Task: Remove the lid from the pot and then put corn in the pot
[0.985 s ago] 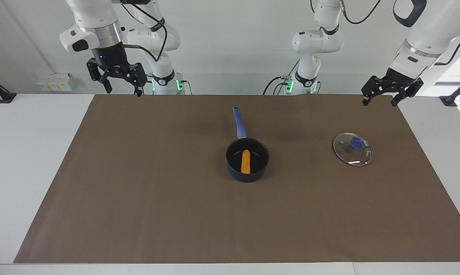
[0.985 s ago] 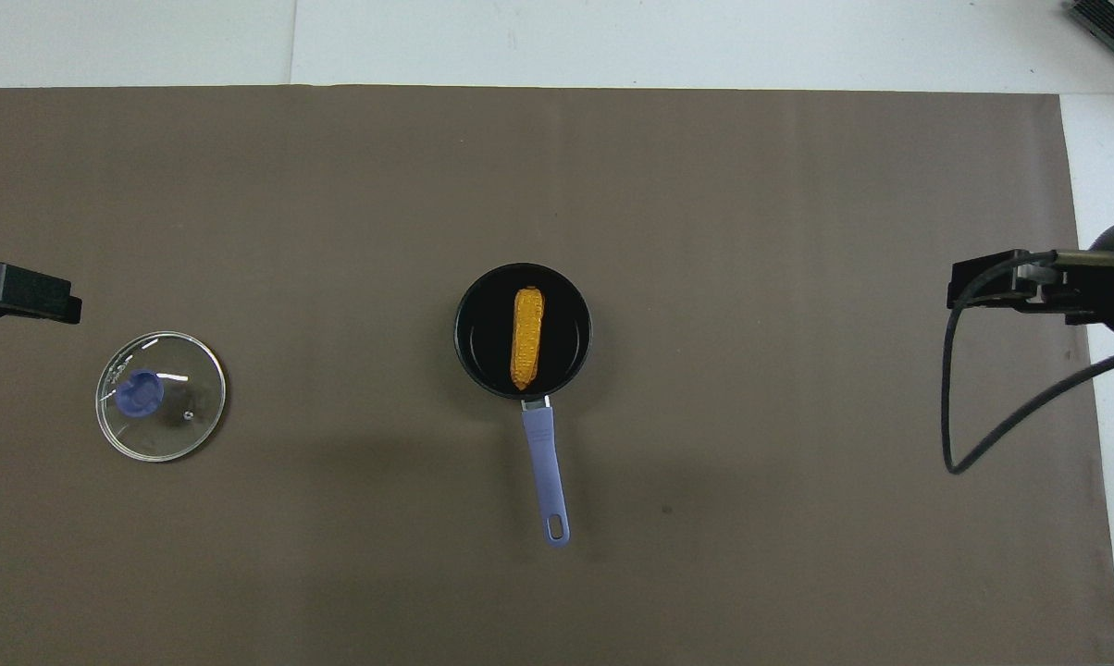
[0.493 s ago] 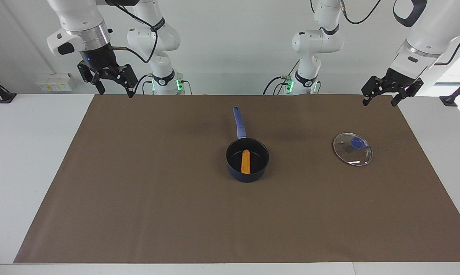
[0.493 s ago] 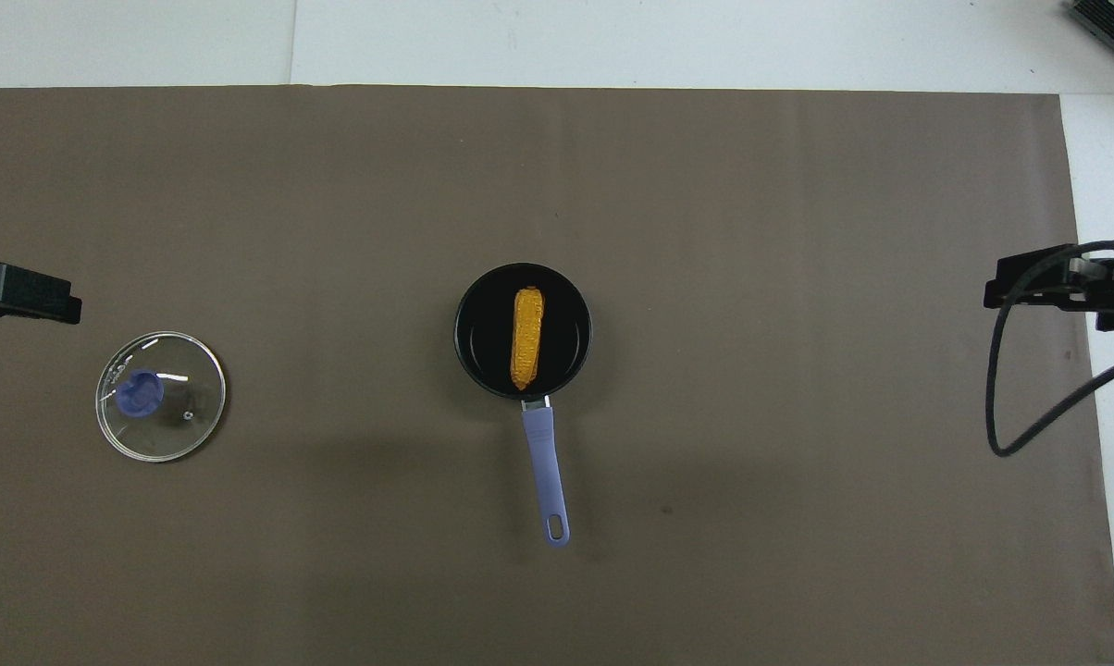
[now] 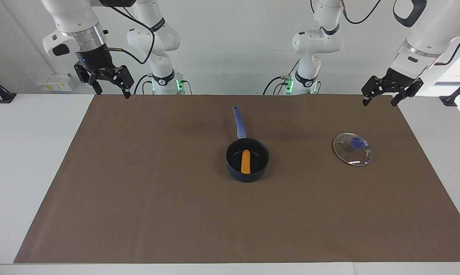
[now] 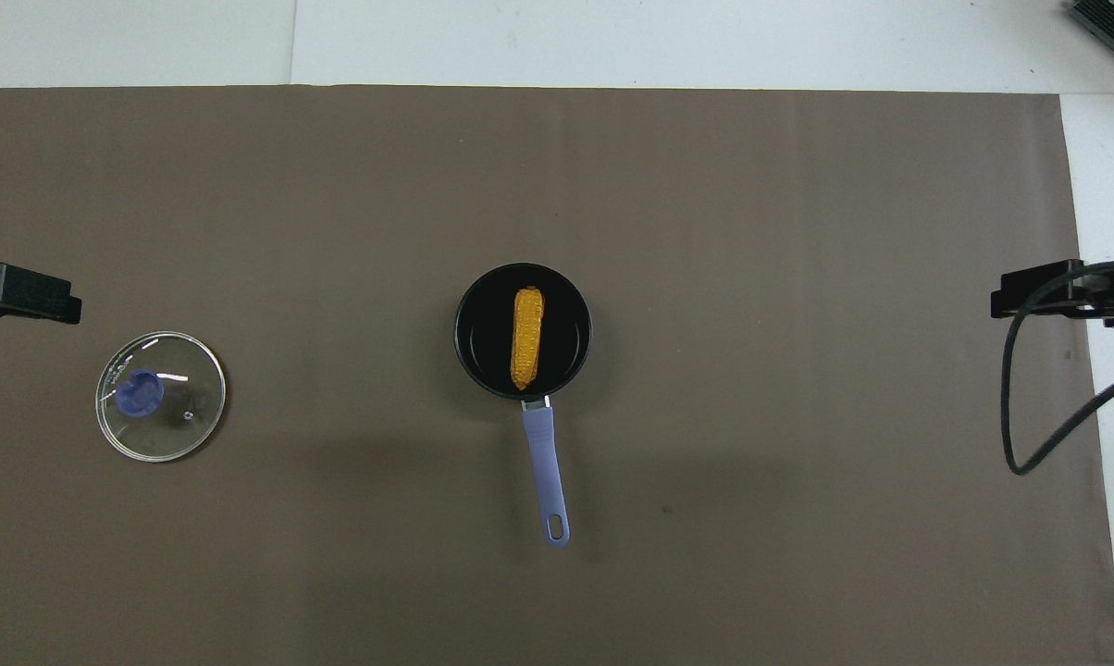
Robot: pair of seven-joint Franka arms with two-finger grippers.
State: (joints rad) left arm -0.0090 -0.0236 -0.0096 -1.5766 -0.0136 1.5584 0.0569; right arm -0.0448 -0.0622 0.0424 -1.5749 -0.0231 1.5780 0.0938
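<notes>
The dark blue pot (image 5: 261,168) (image 6: 467,356) stands mid-table, its long handle (image 5: 238,123) pointing toward the robots. The orange-yellow corn (image 5: 245,161) (image 6: 526,338) lies inside it. The glass lid (image 5: 352,149) (image 6: 160,396) with its blue knob lies flat on the mat toward the left arm's end. My left gripper (image 5: 380,98) hangs open and empty in the air over the mat's edge near the lid. My right gripper (image 5: 113,91) hangs open and empty over the mat's edge at the right arm's end.
A brown mat (image 5: 157,198) covers most of the white table (image 5: 27,152). A black cable (image 6: 1029,407) loops down from the right arm's wrist. Both arm bases (image 5: 161,82) stand at the robots' edge.
The right gripper has drawn back toward the right arm's end of the table. The left arm, pot, corn and lid have not moved.
</notes>
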